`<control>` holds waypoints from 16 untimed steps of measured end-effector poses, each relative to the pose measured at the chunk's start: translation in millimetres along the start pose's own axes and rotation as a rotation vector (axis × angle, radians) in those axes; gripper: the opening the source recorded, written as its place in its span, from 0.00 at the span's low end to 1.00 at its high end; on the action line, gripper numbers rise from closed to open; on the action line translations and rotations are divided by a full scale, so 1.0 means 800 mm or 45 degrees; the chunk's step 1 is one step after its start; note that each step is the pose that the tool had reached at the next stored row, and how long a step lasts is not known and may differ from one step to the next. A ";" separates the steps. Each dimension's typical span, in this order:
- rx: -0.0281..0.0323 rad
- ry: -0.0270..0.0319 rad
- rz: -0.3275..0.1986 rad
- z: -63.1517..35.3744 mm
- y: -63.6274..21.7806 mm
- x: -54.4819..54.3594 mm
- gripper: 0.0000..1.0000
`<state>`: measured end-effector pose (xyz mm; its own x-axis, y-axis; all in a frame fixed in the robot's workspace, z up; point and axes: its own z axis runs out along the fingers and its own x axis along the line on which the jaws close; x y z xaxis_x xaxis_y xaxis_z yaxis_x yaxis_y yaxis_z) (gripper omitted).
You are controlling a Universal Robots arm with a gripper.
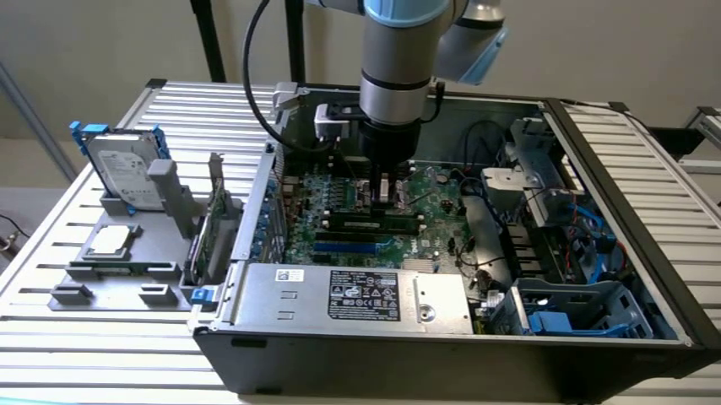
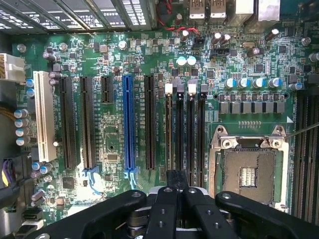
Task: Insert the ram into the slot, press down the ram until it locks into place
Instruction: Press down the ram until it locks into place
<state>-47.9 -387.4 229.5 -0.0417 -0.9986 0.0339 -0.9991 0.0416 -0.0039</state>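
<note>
Gripper (image 1: 389, 201) lowered inside the open computer case (image 1: 631, 181), fingers together, nothing clamped. Ram (image 1: 370, 224) seated flat in a black slot (image 1: 372, 219) on the motherboard (image 2: 114, 144), at 6 o'clock from the fingertips. Empty CPU socket (image 2: 247, 174) beside the memory slots in the wrist view.
</note>
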 end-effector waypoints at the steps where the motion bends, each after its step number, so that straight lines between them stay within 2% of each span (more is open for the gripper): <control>1: -0.0001 0.0002 0.000 0.001 0.000 0.000 0.10; 7: 0.0005 -0.0017 0.000 0.003 0.000 -0.001 0.10; 9: 0.0015 -0.0038 0.000 -0.001 0.000 -0.001 0.10; 13: 0.0000 -0.0012 0.000 -0.013 0.000 0.000 0.10; 16: 0.0001 -0.0014 0.000 -0.014 0.000 0.000 0.10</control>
<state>-47.8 -387.0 240.5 -0.0418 -0.9986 0.0328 -0.9991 0.0417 -0.0040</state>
